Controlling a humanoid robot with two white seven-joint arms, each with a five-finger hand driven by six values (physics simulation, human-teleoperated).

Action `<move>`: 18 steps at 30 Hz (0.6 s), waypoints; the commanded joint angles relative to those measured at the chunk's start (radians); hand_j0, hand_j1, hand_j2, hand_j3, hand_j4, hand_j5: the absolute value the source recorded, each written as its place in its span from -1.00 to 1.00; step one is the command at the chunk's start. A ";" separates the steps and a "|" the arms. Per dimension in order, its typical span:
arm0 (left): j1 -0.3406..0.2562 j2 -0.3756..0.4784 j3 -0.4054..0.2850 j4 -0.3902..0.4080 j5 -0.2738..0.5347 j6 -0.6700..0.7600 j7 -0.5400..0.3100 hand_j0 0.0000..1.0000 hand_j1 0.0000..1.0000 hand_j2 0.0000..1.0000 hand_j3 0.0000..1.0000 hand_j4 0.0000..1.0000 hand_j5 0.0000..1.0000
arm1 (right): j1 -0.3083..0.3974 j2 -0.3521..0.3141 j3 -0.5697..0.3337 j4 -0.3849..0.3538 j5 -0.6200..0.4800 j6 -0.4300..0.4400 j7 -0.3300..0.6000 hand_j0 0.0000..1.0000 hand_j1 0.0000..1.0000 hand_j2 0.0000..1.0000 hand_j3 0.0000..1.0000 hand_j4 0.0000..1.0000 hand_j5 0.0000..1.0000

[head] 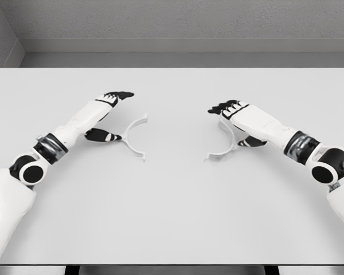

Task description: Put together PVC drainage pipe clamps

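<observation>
Two white clamp halves, the left clamp half [135,136] and right clamp half [225,141], lie well apart on the white table [172,217], leaving an unobstructed lane between them; each sits just beside a hand.

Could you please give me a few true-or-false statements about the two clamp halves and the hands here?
1. Two white clamp halves lie on the table. True: left clamp half, right clamp half.
2. The halves are already joined into a ring. False: a wide gap of bare table separates them.
3. The left hand is beside the left clamp half. True.
4. The right hand holds its half high above the table. False: the half lies on the table.
</observation>
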 commanded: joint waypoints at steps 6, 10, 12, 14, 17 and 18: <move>0.002 -0.027 0.001 -0.022 -0.009 0.001 0.000 1.00 1.00 1.00 1.00 1.00 1.00 | -0.002 -0.002 -0.004 -0.001 -0.005 0.003 -0.002 1.00 1.00 1.00 1.00 1.00 1.00; 0.011 -0.035 0.001 -0.030 -0.017 0.001 0.000 1.00 1.00 1.00 1.00 1.00 1.00 | -0.023 0.010 0.003 0.002 -0.005 0.030 -0.002 1.00 1.00 1.00 1.00 1.00 1.00; 0.014 -0.035 0.001 -0.039 -0.022 0.001 0.000 1.00 1.00 1.00 1.00 1.00 1.00 | -0.038 0.024 0.007 0.019 0.009 0.035 0.000 1.00 1.00 1.00 1.00 1.00 1.00; 0.015 -0.033 0.002 -0.041 -0.020 0.001 0.002 1.00 1.00 1.00 1.00 1.00 1.00 | -0.051 0.036 0.013 0.040 0.018 0.035 -0.002 1.00 1.00 1.00 1.00 1.00 1.00; 0.014 -0.024 0.010 -0.041 -0.016 0.001 0.002 1.00 1.00 1.00 1.00 1.00 1.00 | -0.069 0.055 0.037 0.074 0.026 0.035 -0.002 1.00 1.00 1.00 1.00 1.00 1.00; 0.012 -0.023 0.013 -0.041 -0.014 0.001 0.002 1.00 1.00 1.00 1.00 1.00 1.00 | -0.069 0.056 0.039 0.076 0.026 0.035 0.000 1.00 1.00 1.00 1.00 1.00 1.00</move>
